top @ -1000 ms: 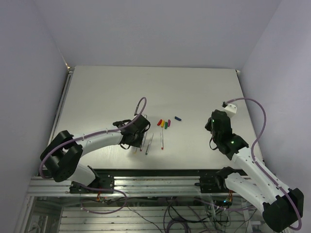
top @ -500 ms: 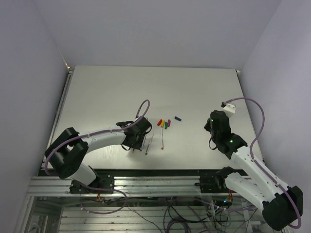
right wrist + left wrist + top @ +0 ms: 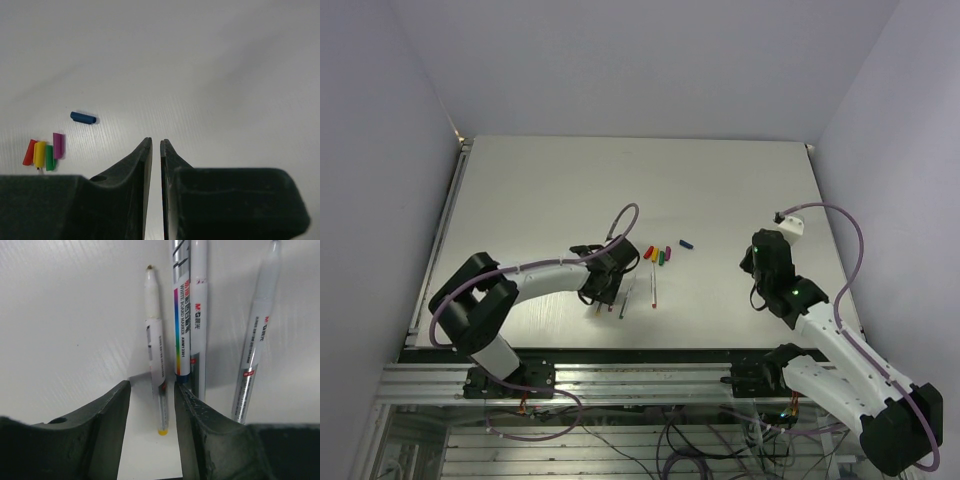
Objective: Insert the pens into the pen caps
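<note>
My left gripper (image 3: 151,388) has just slid right. Its half-open jaws now straddle a pen (image 3: 154,340) lying on the counter (image 3: 65,315), not yet pinched. Right gripper (image 3: 153,145) is almost closed and empty, with the caps (image 3: 42,152) ahead-left of it.

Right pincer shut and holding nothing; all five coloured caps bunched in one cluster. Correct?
No: the short blue cylindrical cap lies apart from the cluster; only the red, yellow, green and purple caps are bunched, as the right wrist view shows. The right pincer is shut, holding nothing.

Pens (image 3: 191,315) crowd close beside the left jaws.
</note>
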Robot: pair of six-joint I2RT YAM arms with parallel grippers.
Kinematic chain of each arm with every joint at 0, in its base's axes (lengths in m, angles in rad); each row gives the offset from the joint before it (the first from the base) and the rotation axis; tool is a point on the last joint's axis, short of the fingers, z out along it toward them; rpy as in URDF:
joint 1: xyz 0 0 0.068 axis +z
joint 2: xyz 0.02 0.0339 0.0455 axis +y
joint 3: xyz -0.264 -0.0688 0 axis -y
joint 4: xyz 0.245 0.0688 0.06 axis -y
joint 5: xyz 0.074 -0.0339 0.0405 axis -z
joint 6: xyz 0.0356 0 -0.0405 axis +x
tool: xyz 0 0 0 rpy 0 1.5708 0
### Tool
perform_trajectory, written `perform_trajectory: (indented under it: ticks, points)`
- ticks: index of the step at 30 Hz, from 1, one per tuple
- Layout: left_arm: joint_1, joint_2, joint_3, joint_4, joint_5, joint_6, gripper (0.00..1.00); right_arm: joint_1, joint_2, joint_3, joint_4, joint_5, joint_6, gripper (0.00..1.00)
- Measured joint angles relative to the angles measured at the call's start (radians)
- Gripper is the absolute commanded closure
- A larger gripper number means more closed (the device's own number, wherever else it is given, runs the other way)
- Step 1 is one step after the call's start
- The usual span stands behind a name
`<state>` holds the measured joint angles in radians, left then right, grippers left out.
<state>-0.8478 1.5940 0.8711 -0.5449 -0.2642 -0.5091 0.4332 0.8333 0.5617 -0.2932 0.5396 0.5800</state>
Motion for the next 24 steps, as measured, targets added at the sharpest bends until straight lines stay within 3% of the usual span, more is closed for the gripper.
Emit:
perform_trajectory:
  ticks: [10,16,19,24]
  points:
    - [0.024,0.052,0.055,-0.013,0.021,0.042,0.58,0.0,-0.019,0.0,-0.015,0.003,0.003,0.87]
    - [0.065,0.053,0.055,-0.014,0.04,0.051,0.77,0.0,-0.019,-0.009,-0.022,0.002,0.008,0.87]
    - [0.074,0.056,0.056,-0.018,0.045,0.055,0.92,0.0,-0.018,-0.011,-0.026,0.002,0.011,0.87]
    - [0.075,0.07,0.069,-0.027,0.057,0.064,0.93,0.0,-0.018,-0.011,-0.026,0.001,0.011,0.87]
